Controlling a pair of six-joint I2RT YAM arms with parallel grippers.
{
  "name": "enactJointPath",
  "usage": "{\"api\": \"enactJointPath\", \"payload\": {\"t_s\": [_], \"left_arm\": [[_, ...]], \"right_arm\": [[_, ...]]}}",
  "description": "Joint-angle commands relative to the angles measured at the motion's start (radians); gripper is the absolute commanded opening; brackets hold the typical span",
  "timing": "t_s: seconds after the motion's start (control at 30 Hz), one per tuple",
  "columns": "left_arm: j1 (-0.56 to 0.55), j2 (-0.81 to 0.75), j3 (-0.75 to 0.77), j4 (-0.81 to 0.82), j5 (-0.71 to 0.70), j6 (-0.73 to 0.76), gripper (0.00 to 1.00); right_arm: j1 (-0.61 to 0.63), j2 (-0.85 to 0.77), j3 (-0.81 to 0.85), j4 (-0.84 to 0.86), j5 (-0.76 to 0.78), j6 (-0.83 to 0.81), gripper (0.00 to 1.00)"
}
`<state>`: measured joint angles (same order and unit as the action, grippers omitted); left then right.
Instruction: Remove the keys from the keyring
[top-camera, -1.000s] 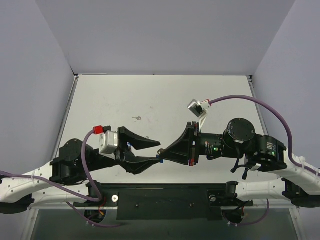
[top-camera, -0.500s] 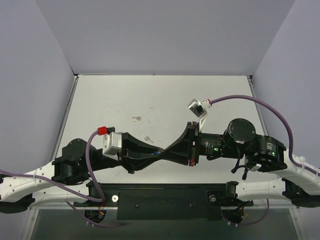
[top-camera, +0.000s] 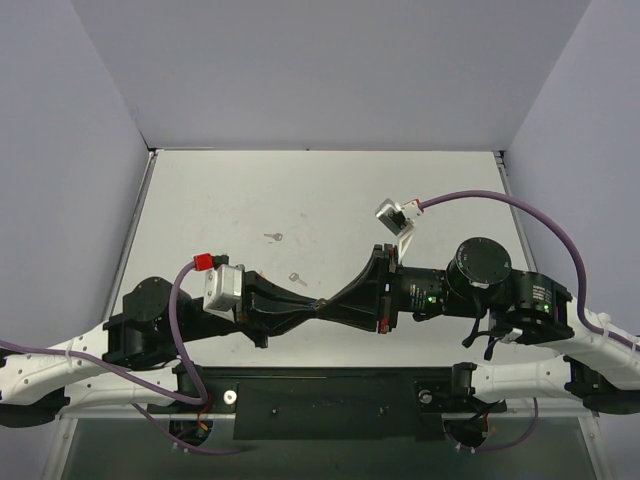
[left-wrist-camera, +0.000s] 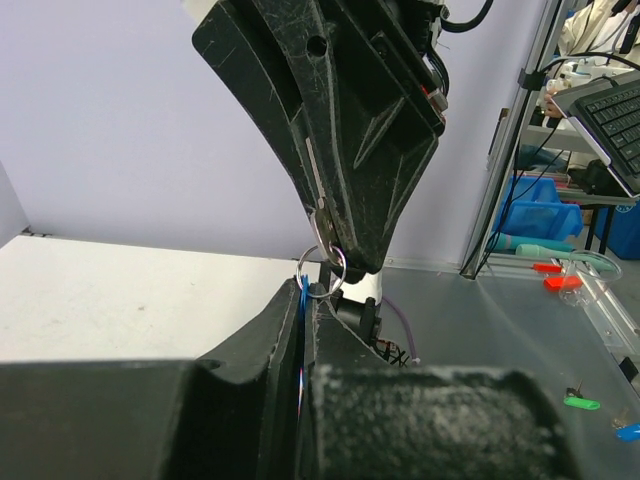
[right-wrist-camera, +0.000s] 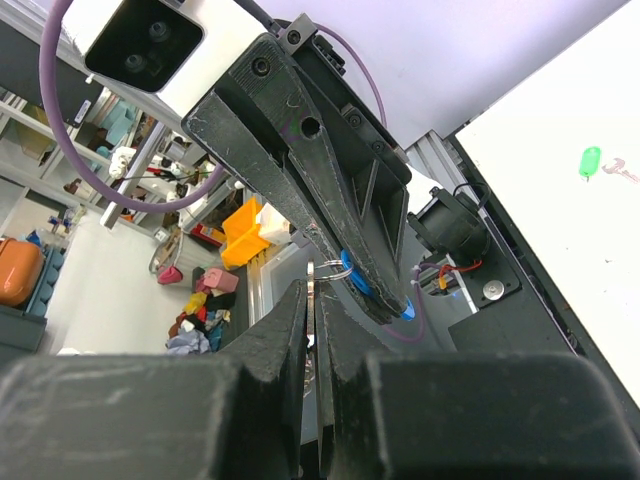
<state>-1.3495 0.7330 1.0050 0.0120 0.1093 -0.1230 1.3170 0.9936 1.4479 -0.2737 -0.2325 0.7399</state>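
**Both grippers pinched at the ring, held above the table**

The left gripper (left-wrist-camera: 306, 300) sat nearly closed on a small blue oblong plastic tag (right-wrist-camera: 358, 281), which was edge-on between its fingers. The right gripper (right-wrist-camera: 313, 295) was fully shut, tip to tip with the left. It pinched a thin silvery key, which had the wire keyring through its head. The two met over the near part of the white table (top-camera: 400, 190). Two tiny silvery loose keys (top-camera: 297, 279) (top-camera: 272, 237) lay on the table beyond, off the ring and apart from the grippers.

Handling, my read:
- Everything here is very light, so weight is not an issue. Slip is.
- The ring looked like stiff, springy, smooth wire. It would probably swivel in a flat pinch, so grip across the wire, close to the split.
- I couldn't see the split from any view.
- The tag is hard, smooth plastic but broader than a key blade, so it is the better hold. Take it on its flat faces, near the key end.
- The blue tag's own key was partly hidden by the fingers.
- Risk: the ring snaps free and the key flicks away.
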Motion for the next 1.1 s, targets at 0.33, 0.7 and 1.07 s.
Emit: {"api": "enactJointPath", "payload": {"t_s": [0.33,0.7,1.07], "left_arm": [[-0.004,-0.012,0.049,0.02,0.001,-0.009,0.22],[-0.003,-0.014,0.063,0.005,0.004,-0.013,0.37],[-0.004,-0.011,0.075,-0.006,0.016,-0.038,0.35]], "right_arm": [[0.008,0.019,0.031,0.013,0.018,0.013,0.0],[0.008,0.03,0.043,0.008,0.021,0.015,0.0],[0.008,0.04,0.077,-0.045,0.051,0.018,0.0]]}}
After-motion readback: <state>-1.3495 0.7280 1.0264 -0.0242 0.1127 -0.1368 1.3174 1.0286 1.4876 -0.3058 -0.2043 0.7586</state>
